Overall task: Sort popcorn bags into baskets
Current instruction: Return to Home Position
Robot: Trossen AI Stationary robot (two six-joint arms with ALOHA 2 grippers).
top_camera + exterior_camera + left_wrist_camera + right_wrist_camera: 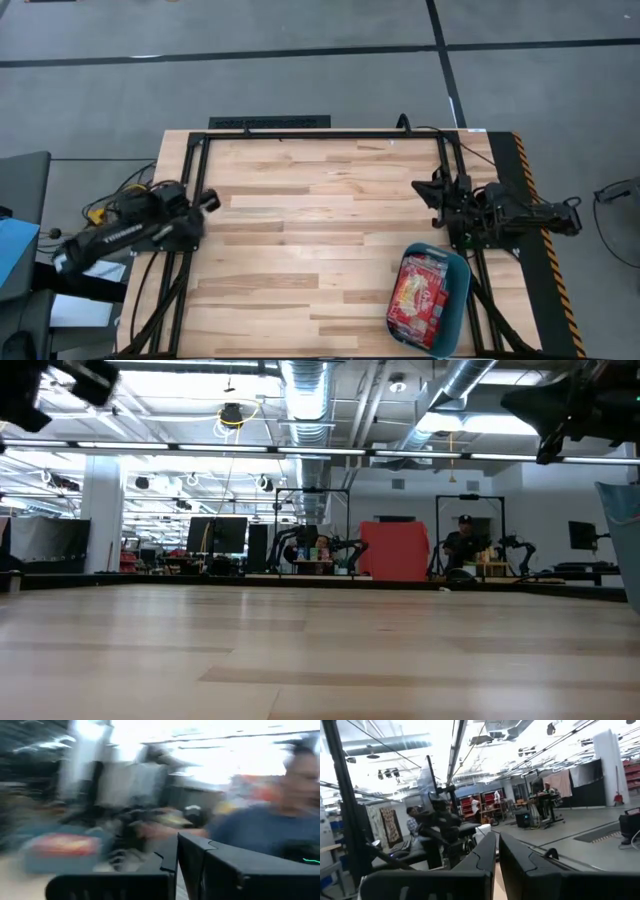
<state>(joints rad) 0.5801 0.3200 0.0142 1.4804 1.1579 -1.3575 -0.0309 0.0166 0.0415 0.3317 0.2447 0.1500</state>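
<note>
The teal basket (462,290) sits at the table's near right corner, and several red popcorn bags (420,292) lie stacked flat inside it. In the left wrist view the basket (37,862) and its bags (65,844) show blurred and far off. My left gripper (210,199) is raised over the table's left edge, shut and empty, its fingers together (176,840). My right gripper (420,187) hovers over the table's right side, just beyond the basket, slightly open and empty (497,836). The basket's wall (625,530) shows at the right edge of the low view.
The bare wooden tabletop (320,230) stretches between the two arms. A black frame rail (320,135) runs along the far edge and down both sides. A person (270,825) shows beyond the table in the left wrist view. Cables (120,195) lie off the left edge.
</note>
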